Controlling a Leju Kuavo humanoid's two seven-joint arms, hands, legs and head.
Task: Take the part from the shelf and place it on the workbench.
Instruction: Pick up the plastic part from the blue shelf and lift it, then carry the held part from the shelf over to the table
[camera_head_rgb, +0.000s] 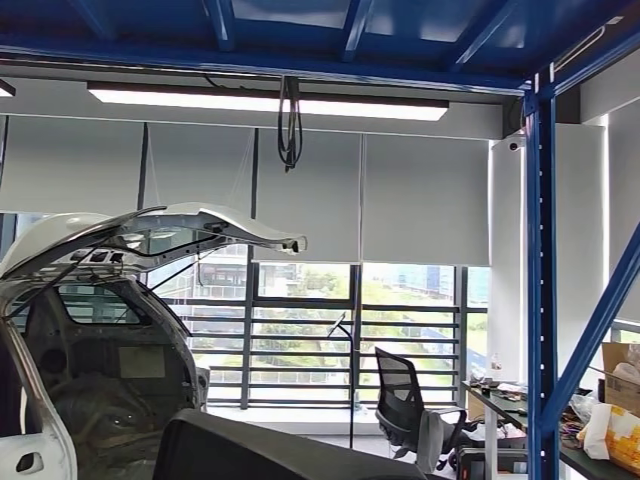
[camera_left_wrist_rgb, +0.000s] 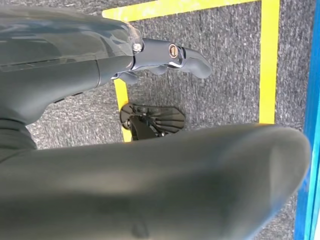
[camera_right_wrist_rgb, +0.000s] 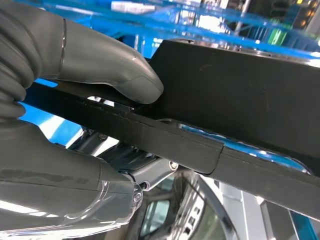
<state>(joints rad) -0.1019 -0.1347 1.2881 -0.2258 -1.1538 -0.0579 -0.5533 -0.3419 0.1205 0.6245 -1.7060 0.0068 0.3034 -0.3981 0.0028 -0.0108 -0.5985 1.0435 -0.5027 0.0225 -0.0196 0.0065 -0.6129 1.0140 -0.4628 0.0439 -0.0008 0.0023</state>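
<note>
Blue racking and a white car body with its hatch (camera_head_rgb: 189, 228) raised frame the bay. Held by the right hand (camera_right_wrist_rgb: 75, 130), the black part (camera_right_wrist_rgb: 234, 105) – flat, matte, panel-like – lies between thumb above and fingers beneath; its edge shows in head view. Picking looks done – the workbench placing remains. Left hand (camera_left_wrist_rgb: 166, 57) hangs over grey carpet (camera_left_wrist_rgb: 230, 75), fingers extended, holding nothing.

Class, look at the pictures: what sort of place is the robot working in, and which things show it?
Probably an automotive workshop or test lab indoors: a stripped white car body with its tailgate raised, blue steel racking, and yellow floor markings on grey carpet.
</note>
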